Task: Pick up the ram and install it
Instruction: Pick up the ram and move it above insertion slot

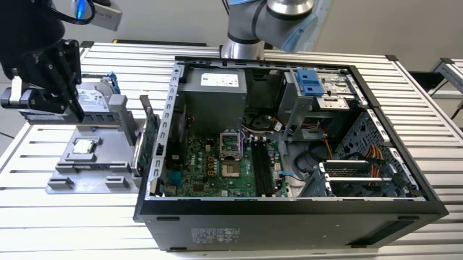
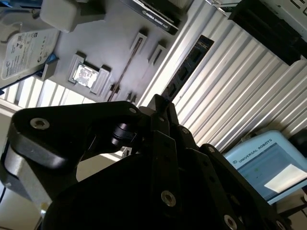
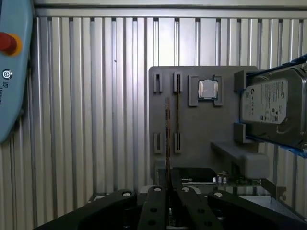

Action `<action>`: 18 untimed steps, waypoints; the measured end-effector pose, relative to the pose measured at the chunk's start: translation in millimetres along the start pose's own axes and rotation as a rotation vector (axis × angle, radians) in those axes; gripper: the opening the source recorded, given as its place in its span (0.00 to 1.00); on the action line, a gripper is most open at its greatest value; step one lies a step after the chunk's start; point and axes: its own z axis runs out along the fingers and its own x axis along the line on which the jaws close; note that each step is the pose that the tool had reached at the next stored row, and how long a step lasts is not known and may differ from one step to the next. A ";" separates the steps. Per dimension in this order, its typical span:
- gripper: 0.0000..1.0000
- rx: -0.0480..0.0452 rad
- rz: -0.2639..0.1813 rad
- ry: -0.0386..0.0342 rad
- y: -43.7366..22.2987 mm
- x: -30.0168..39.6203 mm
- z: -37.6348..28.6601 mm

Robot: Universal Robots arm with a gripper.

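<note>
Ram [image 3: 168,129] clamped edge-on in first wrist view, chips [image 2: 193,56] in second wrist view

This looks like a robotics lab's assembly bench. A slatted aluminium table [image 1: 65,227] carries an open desktop computer case [image 1: 289,225] with its motherboard [image 1: 217,168] bared. At the exterior view's left, a grey fixture tray [image 1: 79,181] holds loose parts in cut slots. The arm's base [image 1: 242,38] rises at the table's far side. In the first wrist view, a pale blue teach pendant [image 3: 12,86] with a red button [image 3: 7,43] lies over the slats.
</note>
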 end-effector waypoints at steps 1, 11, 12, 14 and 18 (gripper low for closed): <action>0.00 0.0000 -0.001 0.0000 -1.1 0.0 0.0; 0.00 -0.0003 -0.013 0.0003 -13.0 -0.2 -0.2; 0.00 -0.0002 -0.014 0.0003 -14.0 -0.2 -0.2; 0.00 -0.0002 -0.017 0.0002 -16.4 -0.2 -0.2; 0.00 -0.0003 -0.021 0.0003 -20.8 -0.3 -0.2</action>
